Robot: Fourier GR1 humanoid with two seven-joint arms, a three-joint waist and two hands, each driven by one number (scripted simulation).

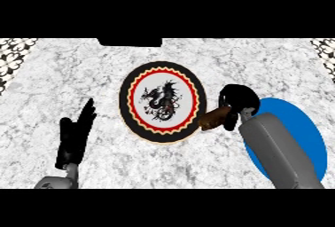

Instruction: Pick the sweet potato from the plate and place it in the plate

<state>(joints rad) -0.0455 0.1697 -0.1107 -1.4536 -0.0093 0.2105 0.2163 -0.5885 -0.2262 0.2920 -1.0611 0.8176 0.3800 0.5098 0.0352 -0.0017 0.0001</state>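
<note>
A brown sweet potato (214,118) lies lengthwise between two plates, its right end wrapped by curled fingers. Left of it sits a round dragon plate (134,95) with black and red rim; right, a plain blue plate (307,133).

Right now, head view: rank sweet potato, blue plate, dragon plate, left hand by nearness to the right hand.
1. Sweet potato: held in the right hand, its fingers curled round it.
2. Blue plate: right side, just beside and under the forearm.
3. Dragon plate: centre, its rim just left of the potato; close to call with the blue plate.
4. Left hand: far left, resting open.
</note>
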